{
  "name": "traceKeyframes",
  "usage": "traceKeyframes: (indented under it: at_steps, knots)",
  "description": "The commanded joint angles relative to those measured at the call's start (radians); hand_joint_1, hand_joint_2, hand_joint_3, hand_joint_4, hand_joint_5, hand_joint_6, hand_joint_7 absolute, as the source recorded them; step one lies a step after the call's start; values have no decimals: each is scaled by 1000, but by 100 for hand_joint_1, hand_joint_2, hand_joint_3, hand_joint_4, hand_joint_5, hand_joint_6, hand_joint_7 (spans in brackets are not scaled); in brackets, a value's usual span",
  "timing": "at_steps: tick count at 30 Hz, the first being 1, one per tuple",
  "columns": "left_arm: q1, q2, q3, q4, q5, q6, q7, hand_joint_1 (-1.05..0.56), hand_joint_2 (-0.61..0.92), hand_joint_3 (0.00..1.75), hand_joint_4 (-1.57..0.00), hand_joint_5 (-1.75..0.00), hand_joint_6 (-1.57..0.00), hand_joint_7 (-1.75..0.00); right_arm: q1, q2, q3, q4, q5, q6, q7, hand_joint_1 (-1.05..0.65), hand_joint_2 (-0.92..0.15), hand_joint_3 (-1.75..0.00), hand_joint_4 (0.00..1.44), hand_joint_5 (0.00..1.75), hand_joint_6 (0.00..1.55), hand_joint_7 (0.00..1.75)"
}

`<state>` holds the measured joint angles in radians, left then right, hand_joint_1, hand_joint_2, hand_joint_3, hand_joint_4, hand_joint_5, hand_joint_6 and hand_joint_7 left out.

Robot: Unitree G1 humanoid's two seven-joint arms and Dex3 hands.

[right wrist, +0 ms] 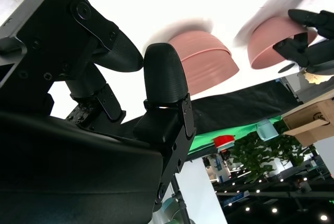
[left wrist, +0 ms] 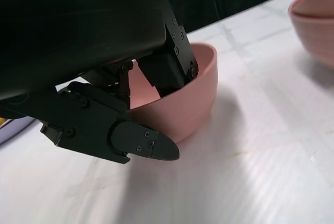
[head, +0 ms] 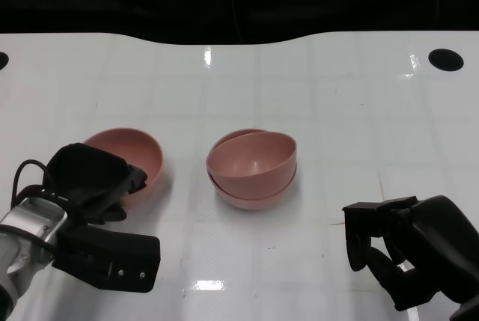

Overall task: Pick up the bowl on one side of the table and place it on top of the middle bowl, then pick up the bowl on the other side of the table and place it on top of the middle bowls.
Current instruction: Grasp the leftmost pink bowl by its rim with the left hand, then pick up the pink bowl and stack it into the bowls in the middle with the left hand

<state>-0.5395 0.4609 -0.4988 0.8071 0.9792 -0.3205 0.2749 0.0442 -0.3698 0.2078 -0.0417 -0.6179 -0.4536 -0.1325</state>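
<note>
A pink bowl (head: 133, 150) sits left of centre on the white table (head: 344, 111). My left hand (head: 90, 179) grips its near rim. In the left wrist view, fingers (left wrist: 167, 62) reach inside this bowl (left wrist: 193, 93) while the thumb (left wrist: 141, 145) presses its outer wall. At the middle stand two stacked pink bowls (head: 253, 167), the upper one tilted in the lower. My right hand (head: 408, 250) hovers at the lower right, fingers closed and holding nothing. The right wrist view shows that hand (right wrist: 104, 93), the stack (right wrist: 203, 59) and the gripped bowl (right wrist: 274, 41) beyond.
A black hole (head: 446, 58) marks the table's far right corner, and another is cut off at the far left edge. The table's far edge curves against a dark background. Bare white surface lies between my right hand and the stack.
</note>
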Motion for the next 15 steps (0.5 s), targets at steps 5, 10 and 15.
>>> traceKeyframes:
  at_steps: [5,10,15]
  knots:
    - [-35,27,16,-8,-54,-44,95,-24,62,100,-95,-175,-68,-173,2,-3,-12,3,9,-9,-5,-9,-16,-160,102,175,82,164]
    - [-37,47,26,-59,-60,-36,117,-26,68,77,-91,-175,-65,-175,4,-3,-14,-1,13,1,5,-9,-16,-160,101,175,81,164]
    - [-26,65,79,-201,-137,-14,-11,-23,62,91,-91,-175,-64,-174,0,1,-11,11,15,-8,0,-8,-16,-159,100,175,81,164]
